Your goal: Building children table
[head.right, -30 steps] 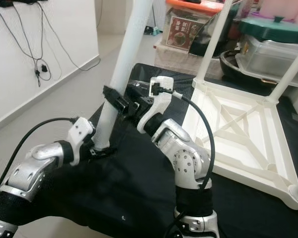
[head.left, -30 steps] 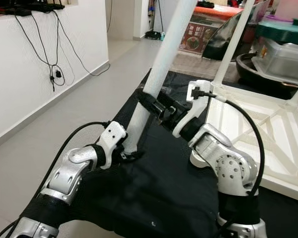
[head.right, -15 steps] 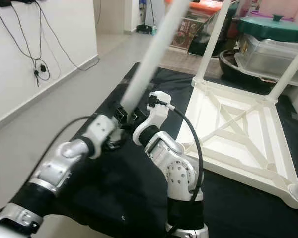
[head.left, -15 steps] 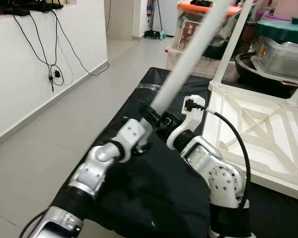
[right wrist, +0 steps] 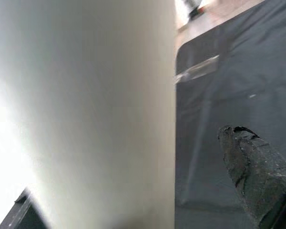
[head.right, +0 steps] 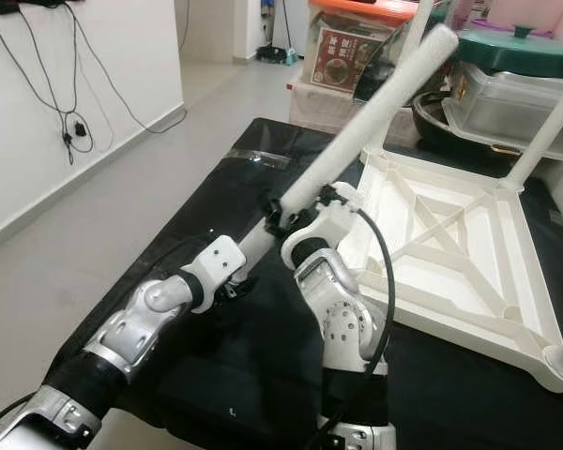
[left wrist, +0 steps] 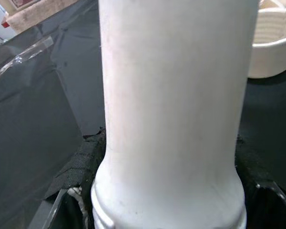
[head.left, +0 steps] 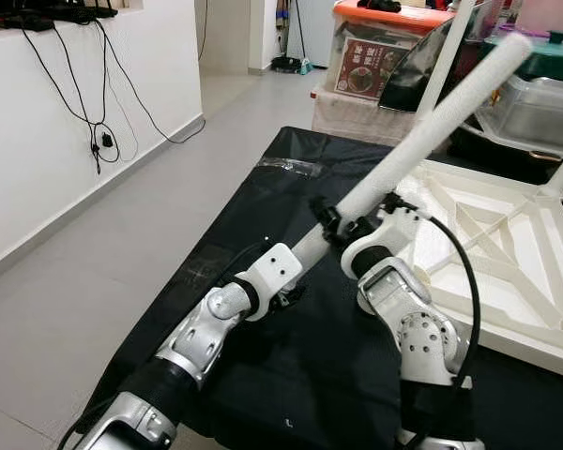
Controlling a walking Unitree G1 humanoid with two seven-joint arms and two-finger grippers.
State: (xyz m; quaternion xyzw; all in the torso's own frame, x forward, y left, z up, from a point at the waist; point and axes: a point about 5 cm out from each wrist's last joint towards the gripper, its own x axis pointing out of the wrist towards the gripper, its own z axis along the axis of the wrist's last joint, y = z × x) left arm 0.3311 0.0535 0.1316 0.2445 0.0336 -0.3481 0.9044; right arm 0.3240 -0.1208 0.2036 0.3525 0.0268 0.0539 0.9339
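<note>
A long white table leg [head.left: 422,136] slants up to the right, its far end [head.left: 511,47] above the upturned white children's table [head.left: 507,244]. My left gripper [head.left: 296,277] is shut on the leg's lower end, just over the black mat. In the left wrist view the leg [left wrist: 171,95] sits between black fingers [left wrist: 81,167]. My right gripper [head.left: 338,220] is open around the leg a little higher up, close to the table's near-left corner. One right finger [right wrist: 252,176] shows beside the leg [right wrist: 86,105]. Three other legs stand up from the table.
The black mat [head.left: 253,206] covers a table top under both arms, with a strip of clear plastic [head.left: 286,167] on it. A white wall with hanging cables [head.left: 98,131] is at the left. Storage boxes [head.left: 371,66] and lidded containers [head.left: 535,89] crowd the back right.
The leg has swung from nearly upright to a slant toward the upturned table. My left arm has stretched forward and right with its lower end; the right gripper is open around the leg.
</note>
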